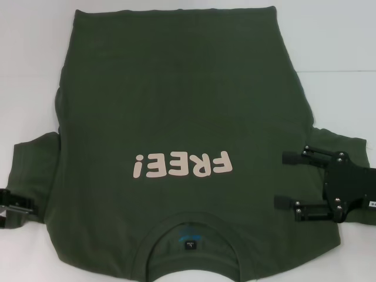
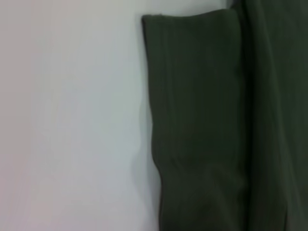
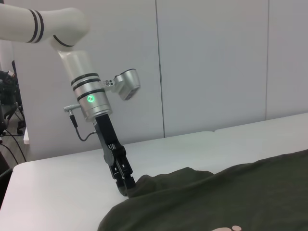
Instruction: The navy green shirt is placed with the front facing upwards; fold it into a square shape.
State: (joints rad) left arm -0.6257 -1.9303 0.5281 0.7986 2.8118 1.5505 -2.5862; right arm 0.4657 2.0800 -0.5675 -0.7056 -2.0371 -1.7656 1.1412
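Navy green shirt [image 1: 176, 117] lies flat, print up, on the white worktop [image 1: 29, 70]; right hand [image 1: 282, 180] hovers released over its right sleeve, left hand [image 3: 126, 186] touches the left sleeve edge, grip unclear.

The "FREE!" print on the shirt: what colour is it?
Pale pinkish-beige letters on the dark olive-green shirt; clearest in the head view.

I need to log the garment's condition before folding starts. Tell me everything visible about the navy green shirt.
The navy green shirt is a dark olive short-sleeved tee that looks like soft cotton. It lies flat, front up, on the white table, collar nearest the robot, with a pale "FREE!" print and a small inner neck tag. The hem is at the far end. The left gripper touches the edge of one sleeve; the right gripper is open over the other sleeve.
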